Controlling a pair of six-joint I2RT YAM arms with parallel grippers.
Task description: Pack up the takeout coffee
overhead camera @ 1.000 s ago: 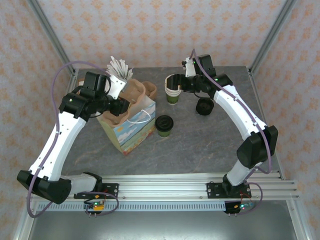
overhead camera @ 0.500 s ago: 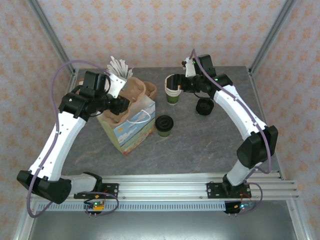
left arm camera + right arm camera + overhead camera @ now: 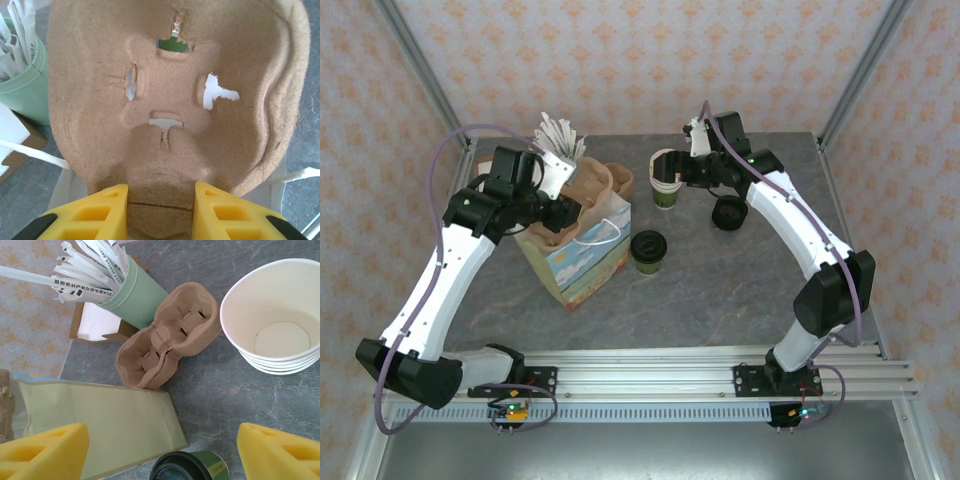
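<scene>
On the left, our left gripper point(image 3: 160, 209) is clamped on the middle ridge of a moulded pulp cup carrier point(image 3: 170, 75), one yellow finger on each side of it. It holds the carrier at the open mouth of the paper bag point(image 3: 582, 258). The bag's white handles run past below the carrier.

Behind the bag's left end stands a green holder of wrapped straws point(image 3: 558, 140). Just behind the bag's mouth, more pulp carriers point(image 3: 167, 335) lie nested on the grey table point(image 3: 720, 290).

The takeout coffee point(image 3: 647, 250) stands upright on the table just beside the bag's right side, black lid on. No finger touches it.

Further right and behind the bag is the stack of lidless cups point(image 3: 666, 186), cream with green bases.

Our right gripper point(image 3: 162, 440) hangs above the table by that stack with its jaws spread wide and nothing between them. In its wrist view the stack lies off to the upper right, outside the fingers. The coffee's lid shows at the bottom edge, between the two yellow pads.

Furthest right of the bag sits a small pile of black lids point(image 3: 728, 212).
</scene>
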